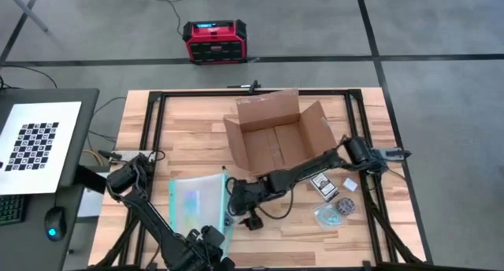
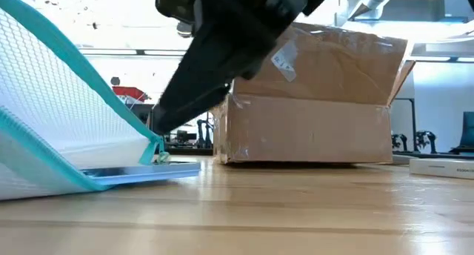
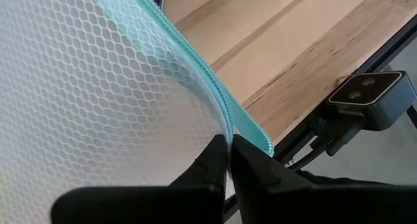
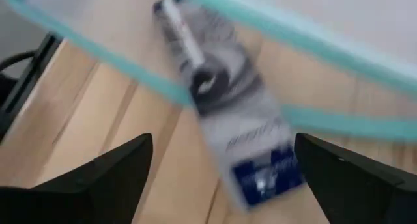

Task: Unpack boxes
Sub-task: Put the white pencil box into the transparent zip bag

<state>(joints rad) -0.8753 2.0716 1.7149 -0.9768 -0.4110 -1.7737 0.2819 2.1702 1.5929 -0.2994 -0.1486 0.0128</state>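
The brown cardboard box (image 1: 272,137) stands open on its base at the table's middle, flaps spread; the low view shows its taped side (image 2: 311,121). In front of it lies a clear teal-edged pouch (image 1: 197,204), not the box. My left gripper (image 1: 206,238) is shut on the pouch's near edge. My right gripper (image 1: 234,198) is open at the pouch's right-hand mouth, its fingers wide apart over a flat blue-and-grey packet (image 4: 228,126). The packet (image 2: 141,173) lies on the table, sticking out of the mouth. My left gripper pinches the pouch's teal rim (image 3: 225,123) between its two fingers, across the edge. The upper mesh layer (image 2: 59,84) is raised off the table and slopes down to the mouth's far corner (image 2: 158,145). The lower layer's edge also rises off the wood toward my left gripper.
Right of the box's near corner lie a small printed pack (image 1: 323,184), a white piece (image 1: 350,184) and a round clear packet (image 1: 335,212). A black pen (image 1: 244,86) lies at the far edge. A red and black case (image 1: 214,41) stands on the floor beyond.
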